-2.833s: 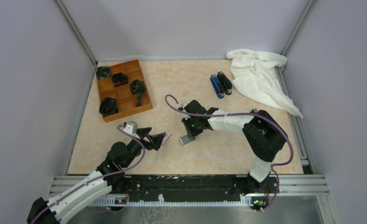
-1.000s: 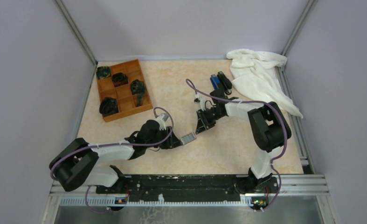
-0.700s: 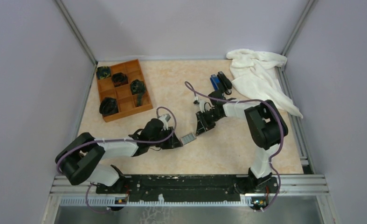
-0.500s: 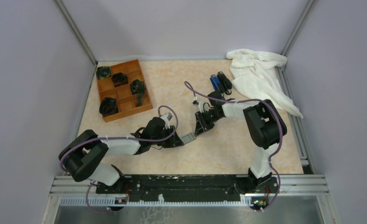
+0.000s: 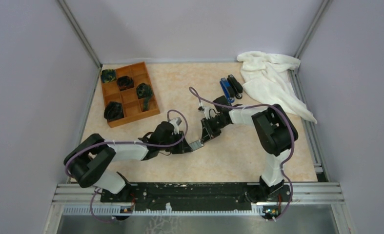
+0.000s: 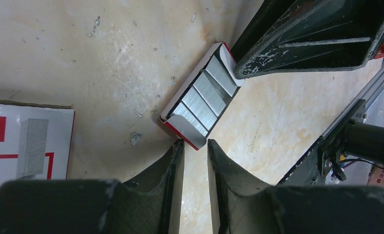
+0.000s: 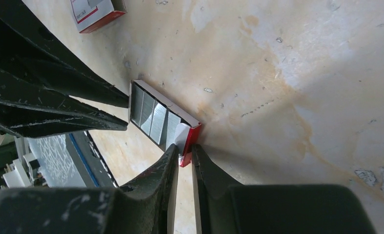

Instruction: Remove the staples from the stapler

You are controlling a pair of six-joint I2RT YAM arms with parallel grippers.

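A slim black stapler (image 5: 235, 87) lies shut at the back of the table, close behind my right wrist. Mid-table lies a small red-and-white tray (image 5: 195, 145) with rows of silvery staples (image 6: 203, 97) in it. My right gripper (image 7: 184, 152) is shut on the tray's red end wall (image 7: 192, 139). My left gripper (image 6: 195, 144) stands open by a narrow gap. The opposite corner of the tray (image 6: 192, 141) is just at its fingertips. In the top view the left gripper (image 5: 187, 147) and the right gripper (image 5: 204, 138) flank the tray.
A blue stapler (image 5: 226, 90) lies right beside the black one. A white cloth (image 5: 272, 80) is heaped at the back right. A wooden divided tray (image 5: 112, 100) with dark items sits at the back left. A white-and-red box sleeve (image 6: 24, 141) lies near my left gripper.
My left arm reached right until its fingertips met the tray's corner, and its jaws narrowed. My right gripper slid slightly toward the tray and tightened on its end wall.
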